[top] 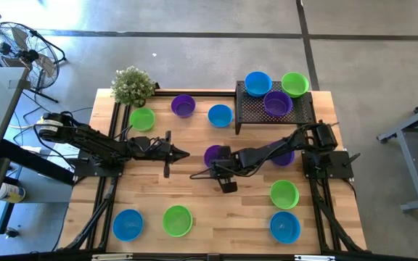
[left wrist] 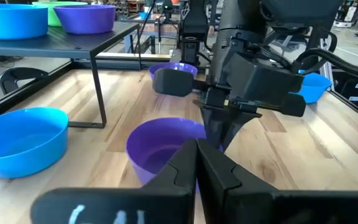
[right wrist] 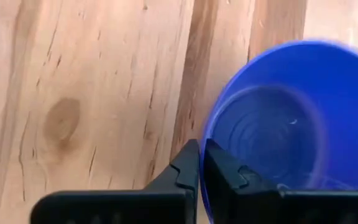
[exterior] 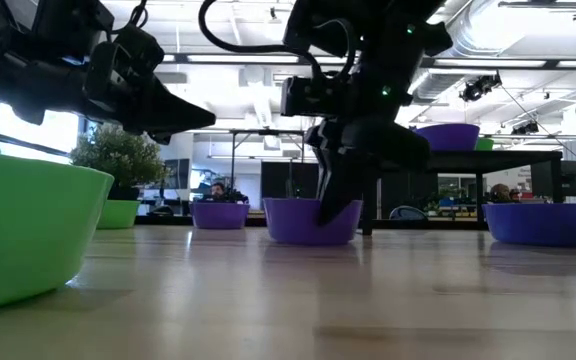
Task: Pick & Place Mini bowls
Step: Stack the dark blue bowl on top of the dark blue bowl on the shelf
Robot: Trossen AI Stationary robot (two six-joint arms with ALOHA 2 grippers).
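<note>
A purple mini bowl (top: 210,154) stands upright on its base at the middle of the wooden table (top: 223,210). My right gripper (top: 218,156) reaches down from the table's right side and is shut on this bowl (right wrist: 278,124). My left gripper (top: 183,154) hangs shut above the table just left of the bowl, pointing level at it and touching nothing. In the low view the right gripper (exterior: 336,205) dips into the bowl (exterior: 303,222). My right gripper pinches the bowl's rim (right wrist: 209,140) on the side toward the table's near edge, one finger (right wrist: 235,177) inside the bowl and one outside. The fingers slant down from the right. The bowl sits upright with its base on the table.
A black mesh stand (top: 296,112) at the far right carries a blue, a green and a purple bowl. Several more bowls stand about the table: three along the far side, three along the near edge, and others under the right arm. A potted plant (top: 132,85) stands at the far left.
</note>
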